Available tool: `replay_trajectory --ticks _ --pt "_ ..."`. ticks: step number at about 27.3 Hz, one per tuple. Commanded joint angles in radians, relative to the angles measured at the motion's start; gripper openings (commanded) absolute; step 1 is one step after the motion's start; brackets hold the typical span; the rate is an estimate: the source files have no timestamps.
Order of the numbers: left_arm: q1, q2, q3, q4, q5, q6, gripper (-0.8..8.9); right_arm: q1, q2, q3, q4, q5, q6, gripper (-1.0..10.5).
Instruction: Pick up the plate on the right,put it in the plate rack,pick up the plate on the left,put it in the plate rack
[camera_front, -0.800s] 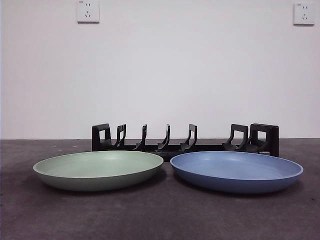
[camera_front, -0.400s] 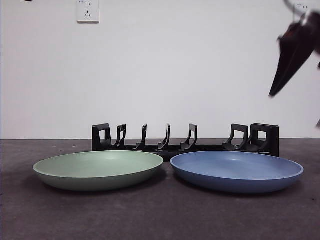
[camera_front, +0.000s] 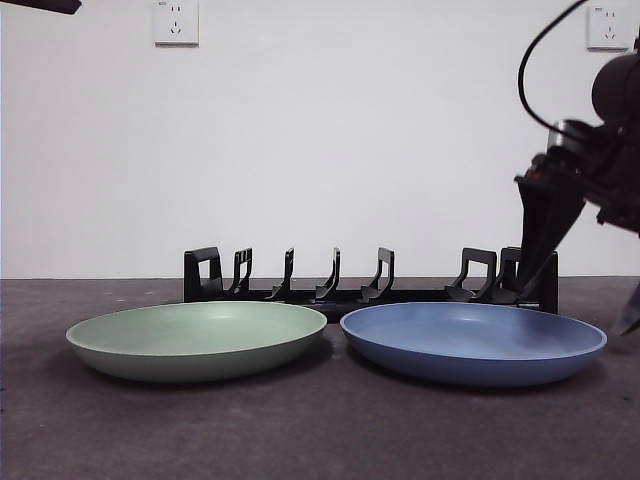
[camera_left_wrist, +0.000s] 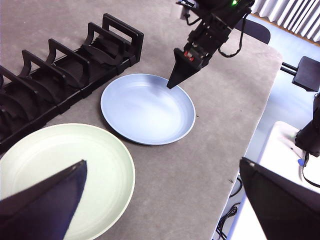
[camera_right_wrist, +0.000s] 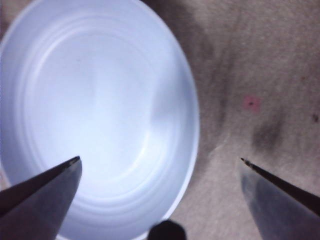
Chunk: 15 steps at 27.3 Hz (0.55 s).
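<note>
A blue plate (camera_front: 473, 343) lies on the right of the table and a pale green plate (camera_front: 197, 340) on the left. Behind both stands the black plate rack (camera_front: 370, 285) with nothing between its prongs. My right gripper (camera_front: 568, 318) hangs open low over the blue plate's right side. In the right wrist view the blue plate (camera_right_wrist: 95, 115) fills the space under the gripper (camera_right_wrist: 160, 159), its rim lying between the spread jaws. My left gripper (camera_left_wrist: 162, 161) is open and high above the table, on the green plate's side.
The table's edge (camera_left_wrist: 250, 135) runs close to the blue plate, with a black chair (camera_left_wrist: 255, 30) beyond it. Two wall sockets (camera_front: 176, 22) sit high on the white wall. The waiting left arm shows only as a black tip (camera_front: 40, 5).
The right arm came in from the upper right and has dropped to the blue plate's right side. A black tip has appeared at the top left corner. Plates and rack have not moved.
</note>
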Motion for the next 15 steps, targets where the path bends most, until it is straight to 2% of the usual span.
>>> replay_trajectory --ticks 1,2,7,10,15 --pt "-0.003 -0.001 0.000 0.006 0.001 0.013 6.59 0.004 0.029 0.002 0.008 0.006 0.003 5.2" --pt "-0.003 -0.001 0.000 0.006 -0.001 0.013 6.59 0.005 0.038 0.002 0.010 0.006 0.003 4.7" --pt "-0.003 0.003 0.000 0.006 -0.023 0.019 6.59 0.024 0.061 0.001 0.019 0.008 0.003 3.5" --pt "-0.003 0.006 0.000 0.006 -0.023 0.020 6.59 0.043 0.074 0.001 0.023 0.010 0.003 2.1" --pt "-0.004 0.012 0.000 0.006 -0.023 0.020 6.59 0.060 0.101 0.001 0.028 0.052 0.019 0.7"
